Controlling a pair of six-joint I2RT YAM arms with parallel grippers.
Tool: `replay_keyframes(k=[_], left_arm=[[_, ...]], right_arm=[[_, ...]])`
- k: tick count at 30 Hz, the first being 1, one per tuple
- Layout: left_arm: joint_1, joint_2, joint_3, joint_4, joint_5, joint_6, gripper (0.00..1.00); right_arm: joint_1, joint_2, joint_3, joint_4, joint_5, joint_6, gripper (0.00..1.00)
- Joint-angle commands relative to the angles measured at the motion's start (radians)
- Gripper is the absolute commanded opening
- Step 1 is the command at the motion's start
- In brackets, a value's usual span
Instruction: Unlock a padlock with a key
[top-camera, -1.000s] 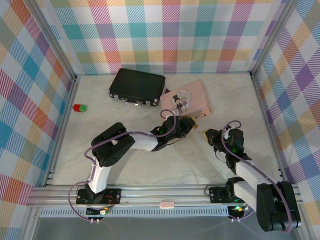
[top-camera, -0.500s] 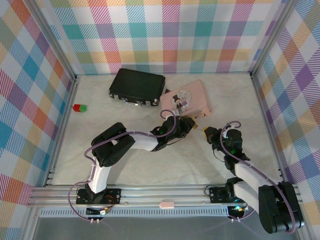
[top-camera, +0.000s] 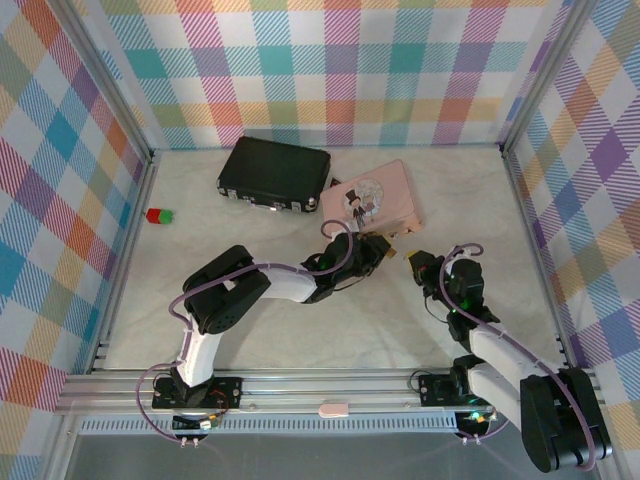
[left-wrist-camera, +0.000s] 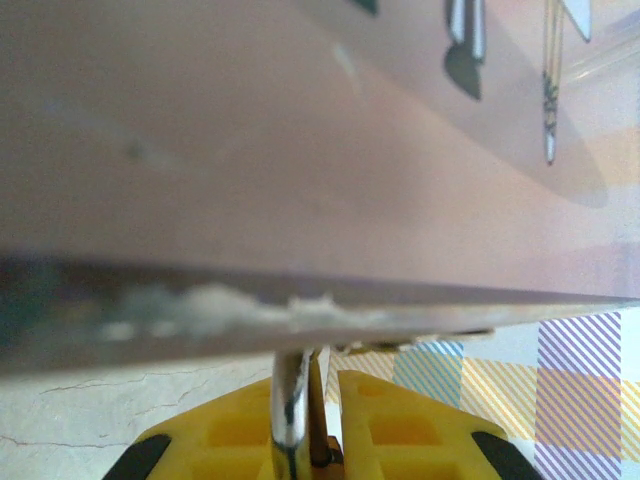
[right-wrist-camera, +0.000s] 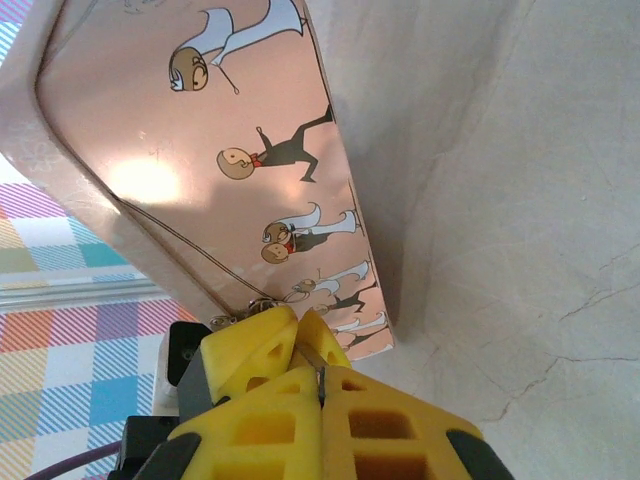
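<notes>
In the left wrist view my left gripper (left-wrist-camera: 327, 392) is shut on the padlock; its silvery shackle (left-wrist-camera: 289, 400) rises between the yellow fingers (left-wrist-camera: 420, 425) and a sliver of brass body shows beside it. The shackle runs up to the edge of the pink box (left-wrist-camera: 300, 150). My right gripper (right-wrist-camera: 320, 388) is shut on the key (right-wrist-camera: 319, 371), a thin grey strip pointing at the left gripper's fingers (right-wrist-camera: 250, 345) just ahead. From above, the left gripper (top-camera: 388, 246) and right gripper (top-camera: 411, 261) nearly touch at the near corner of the pink box (top-camera: 375, 195).
A black case (top-camera: 275, 170) lies behind and left of the pink box. A small red and green block (top-camera: 158, 215) sits near the left wall. The checked walls close in the table on three sides.
My right gripper has moved up a little with the key. The left arm has hardly moved.
</notes>
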Motion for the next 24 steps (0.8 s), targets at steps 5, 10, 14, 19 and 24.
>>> replay_keyframes(k=[5, 10, 14, 19, 24], left_arm=[[-0.015, 0.003, 0.02, 0.125, -0.019, -0.033, 0.0], [-0.019, 0.002, 0.02, 0.128, -0.021, -0.035, 0.0], [-0.02, 0.002, 0.02, 0.128, -0.024, -0.037, 0.0], [-0.022, 0.002, 0.015, 0.129, -0.031, -0.04, 0.0], [-0.025, 0.003, 0.016, 0.132, -0.037, -0.043, 0.0]], right_arm=[[0.029, 0.043, 0.01, 0.049, 0.037, 0.019, 0.0], [0.042, 0.065, 0.014, 0.075, 0.043, 0.023, 0.0], [0.043, 0.065, 0.006, 0.106, 0.054, 0.032, 0.0], [0.045, 0.019, -0.001, 0.076, 0.078, 0.036, 0.0], [0.048, -0.009, -0.004, 0.038, 0.087, 0.038, 0.0]])
